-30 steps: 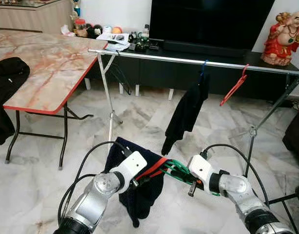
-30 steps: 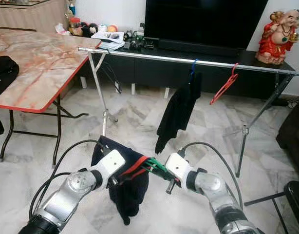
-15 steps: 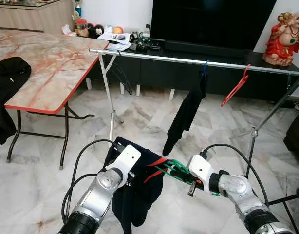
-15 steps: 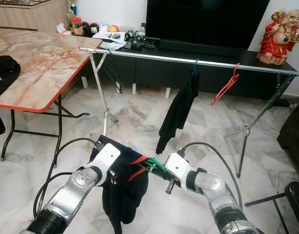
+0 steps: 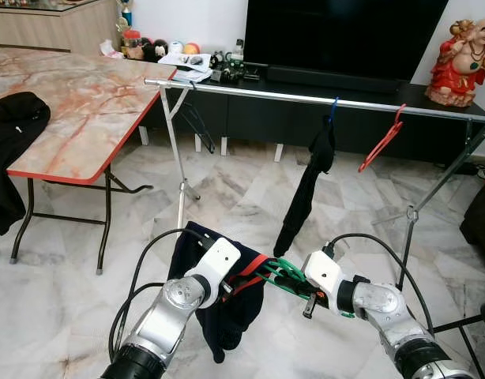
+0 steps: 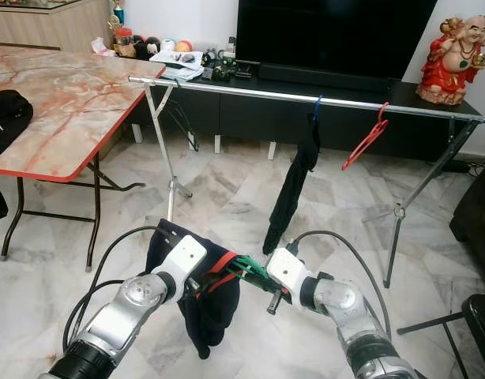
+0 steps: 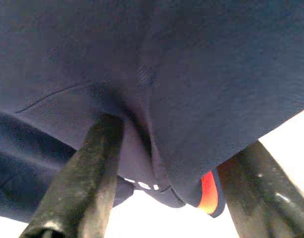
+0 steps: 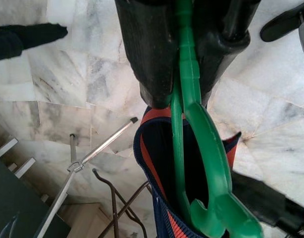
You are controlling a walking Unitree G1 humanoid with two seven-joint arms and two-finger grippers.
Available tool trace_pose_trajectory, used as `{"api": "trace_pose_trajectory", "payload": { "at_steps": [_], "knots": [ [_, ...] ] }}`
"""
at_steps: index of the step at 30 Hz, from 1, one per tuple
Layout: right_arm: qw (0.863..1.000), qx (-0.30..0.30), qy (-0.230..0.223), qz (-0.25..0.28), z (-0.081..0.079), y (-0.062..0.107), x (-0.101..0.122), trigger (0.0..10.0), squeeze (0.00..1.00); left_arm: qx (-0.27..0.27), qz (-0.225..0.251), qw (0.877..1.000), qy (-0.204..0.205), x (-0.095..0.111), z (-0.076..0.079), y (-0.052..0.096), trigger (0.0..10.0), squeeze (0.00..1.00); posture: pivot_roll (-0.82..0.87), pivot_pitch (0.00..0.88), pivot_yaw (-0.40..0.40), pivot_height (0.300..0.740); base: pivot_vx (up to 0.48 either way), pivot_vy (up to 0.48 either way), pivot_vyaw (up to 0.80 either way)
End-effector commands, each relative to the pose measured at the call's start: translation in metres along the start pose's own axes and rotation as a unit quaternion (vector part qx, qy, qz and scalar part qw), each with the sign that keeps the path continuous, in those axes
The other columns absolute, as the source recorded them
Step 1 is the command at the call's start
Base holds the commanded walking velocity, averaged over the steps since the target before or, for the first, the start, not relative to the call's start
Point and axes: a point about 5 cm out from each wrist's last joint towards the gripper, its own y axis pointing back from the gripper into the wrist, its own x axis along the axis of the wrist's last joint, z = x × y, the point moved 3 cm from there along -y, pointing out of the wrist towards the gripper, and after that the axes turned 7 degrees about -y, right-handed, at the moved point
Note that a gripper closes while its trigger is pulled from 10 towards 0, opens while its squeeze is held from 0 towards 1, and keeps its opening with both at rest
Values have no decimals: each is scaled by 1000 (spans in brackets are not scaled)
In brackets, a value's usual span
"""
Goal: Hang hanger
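My right gripper (image 5: pixel 296 279) is shut on a green hanger (image 8: pixel 201 163), whose body runs between the black fingers (image 8: pixel 147 49) into the red-trimmed neck of a navy garment (image 5: pixel 220 309). My left gripper (image 5: pixel 233 286) is open at that garment; in the left wrist view the navy cloth (image 7: pixel 157 89) bunches between its fingers (image 7: pixel 85 183). The garment hangs low in front of me, between both arms. Beyond stands a silver clothes rail (image 5: pixel 290 96) carrying a black garment on a blue hanger (image 5: pixel 310 185) and a bare red hanger (image 5: pixel 381 144).
A marble-patterned folding table (image 5: pixel 77 103) with a black cloth (image 5: pixel 13 118) on it stands at the left. Behind the rail are a dark TV cabinet (image 5: pixel 250 118) and a red statue (image 5: pixel 464 59). The rail's legs (image 5: pixel 176 170) stand on pale marble floor. A dark chair (image 5: pixel 479 221) is at the right edge.
My left wrist rolled upward half a second ago and has turned back toward the hanger, the navy garment shifting with it. The black garment on the rail has swung narrower. The right gripper has barely moved.
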Motion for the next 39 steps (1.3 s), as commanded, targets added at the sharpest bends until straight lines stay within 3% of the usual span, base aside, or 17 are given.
{"api": "trace_pose_trajectory", "payload": {
  "at_steps": [1, 7, 39],
  "knots": [
    [1000, -8, 1, 20, 5, 1, 9, 0, 0, 13, -5, 1000, 0, -1, -4, -1, 0, 0, 44, 24, -88, 740, 0, 0, 0],
    [1000, -7, 0, 20, 6, 2, 9, 0, 0, 32, -17, 999, -5, -6, -9, -1, 0, 0, 43, 24, -88, 740, 0, 0, 0],
    [1000, -2, -7, -6, -1, 2, -6, 0, 0, 65, 14, 998, -8, 1, -18, -1, 0, 0, 45, 13, -86, 740, 0, 0, 0]
  ]
}}
